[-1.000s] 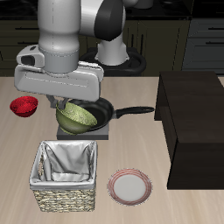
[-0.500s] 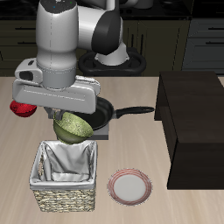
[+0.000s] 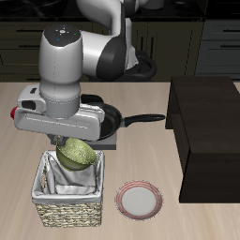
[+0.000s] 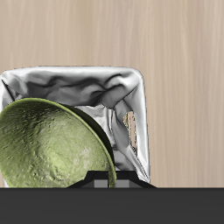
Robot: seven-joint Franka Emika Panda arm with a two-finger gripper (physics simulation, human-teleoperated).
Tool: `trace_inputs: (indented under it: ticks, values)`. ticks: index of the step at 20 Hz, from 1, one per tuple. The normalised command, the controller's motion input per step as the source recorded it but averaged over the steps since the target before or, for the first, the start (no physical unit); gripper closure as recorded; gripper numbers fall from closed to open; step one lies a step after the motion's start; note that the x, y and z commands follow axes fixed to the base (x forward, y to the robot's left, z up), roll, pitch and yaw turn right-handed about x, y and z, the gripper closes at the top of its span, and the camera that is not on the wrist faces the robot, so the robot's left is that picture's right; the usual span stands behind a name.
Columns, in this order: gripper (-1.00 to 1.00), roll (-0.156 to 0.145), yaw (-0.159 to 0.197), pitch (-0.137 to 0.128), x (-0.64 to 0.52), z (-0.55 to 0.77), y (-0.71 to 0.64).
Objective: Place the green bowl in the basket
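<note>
Now the gripper (image 3: pixel 69 141) hangs over the basket (image 3: pixel 69 212) with the green bowl (image 3: pixel 77 152) in its grasp. The bowl is tilted, its speckled inside turned partly to the side, and it is in the air above the back part of the basket's opening, not touching the cloth lining. The fingers are mostly hidden behind the bowl and the hand body, but they are closed on the bowl's rim, since nothing else carries it.

In the wrist view the bowl (image 4: pixel 51 147) fills much of the picture and covers a large part of the basket (image 4: pixel 131 83); the crumpled grey-white lining shows around it, and bare wooden table (image 4: pixel 112 31) beyond.

On the table, a black pan (image 3: pixel 127 120) sits on a small grey stand behind the basket, its handle pointing toward a dark cabinet (image 3: pixel 206 131). A red bowl (image 3: pixel 15 112) is partly hidden behind the arm. A pink-rimmed plate (image 3: pixel 139 199) lies just beside the basket, near the front edge.
</note>
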Motion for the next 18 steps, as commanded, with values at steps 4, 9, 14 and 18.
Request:
trace_inputs:
  ticks: [4, 9, 14, 18]
  values:
    - [1.00, -0.004, -0.001, 0.023, 0.05, -0.15, 0.00]
    - [-1.00, -0.016, 0.007, 0.030, 0.03, -0.15, -0.03]
    - [-1.00, 0.057, 0.007, 0.014, -0.08, -0.13, 0.13]
    - [-1.00, 0.067, 0.033, -0.020, -0.14, 0.00, 0.19]
